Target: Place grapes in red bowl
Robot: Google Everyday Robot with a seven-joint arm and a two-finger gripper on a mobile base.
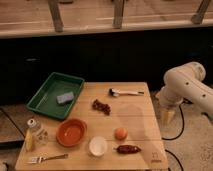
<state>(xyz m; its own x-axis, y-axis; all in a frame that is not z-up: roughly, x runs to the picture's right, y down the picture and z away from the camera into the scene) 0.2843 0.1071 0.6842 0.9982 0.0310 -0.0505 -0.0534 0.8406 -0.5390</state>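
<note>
Grapes (101,106), one cluster, lie mid-table (137,122), well left of the gripper (167,116), which hangs beside the table's right edge; whether it is open cannot be told. Two bowls, red bowl (58,134) and white bowl (98,146); one tray (39,107); one ball (120,133).
</note>
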